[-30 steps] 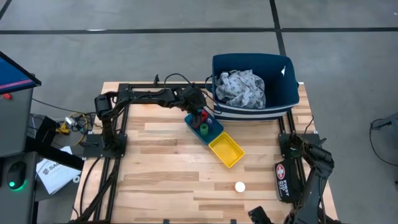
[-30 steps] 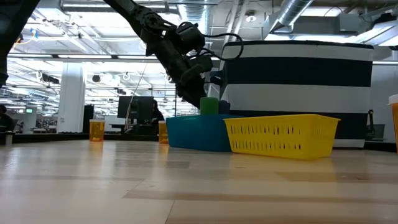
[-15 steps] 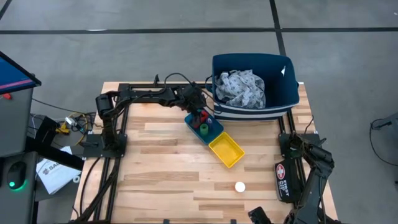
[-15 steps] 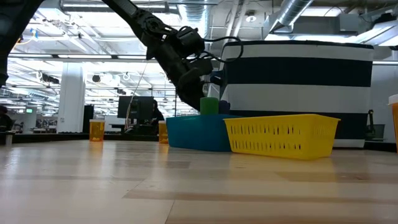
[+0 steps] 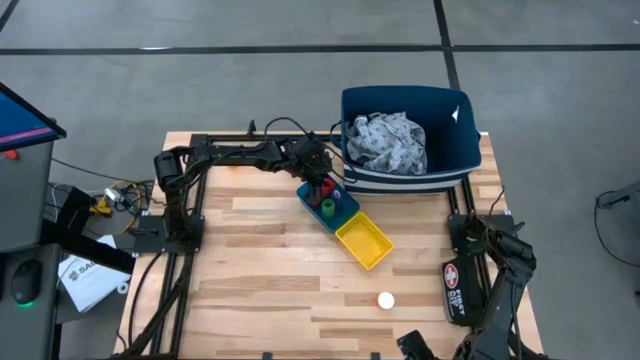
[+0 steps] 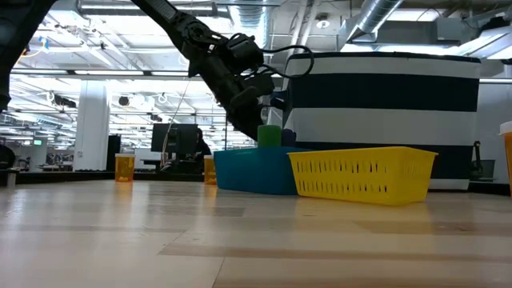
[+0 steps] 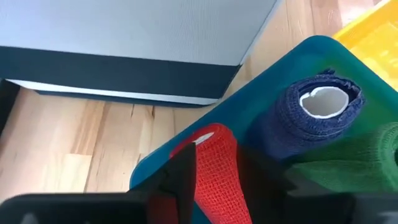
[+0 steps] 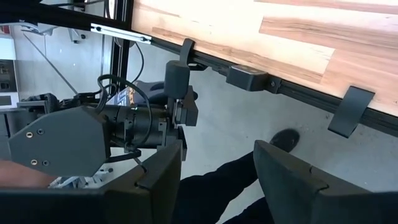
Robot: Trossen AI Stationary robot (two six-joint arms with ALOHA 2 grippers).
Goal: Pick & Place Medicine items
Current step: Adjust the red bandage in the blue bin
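Note:
A red roll-shaped item [image 7: 216, 167] lies in the blue tray [image 5: 312, 198] beside a blue roll [image 7: 317, 109] and a green one [image 7: 351, 158]. My left gripper [image 7: 217, 186] reaches down into that tray and is closing on the red item [image 5: 322, 187]. A white-capped item [image 5: 386, 299] stands alone on the wood near the table's near edge. In the low view, two orange bottles [image 6: 124, 166] [image 6: 210, 169] stand far off and another shows at the picture's right edge [image 6: 507, 156]. My right gripper [image 8: 217, 168] is open, off the table's near right corner. My left gripper is closing its two fingers around the red item, one dark finger [image 7: 181, 177] on either side. The fingers slant down from the table's far left. The item lies on its side inside the blue tray.
The yellow tray [image 5: 363, 241] lies end to end with the blue tray. A large dark blue bin [image 5: 405, 175] with patterned cloth [image 5: 388, 142] stands just behind them at the table's far right. Bare wood lies toward the near and left edges.
My left gripper has shifted slightly over the blue tray and then kept still. The red item stays lying in the tray.

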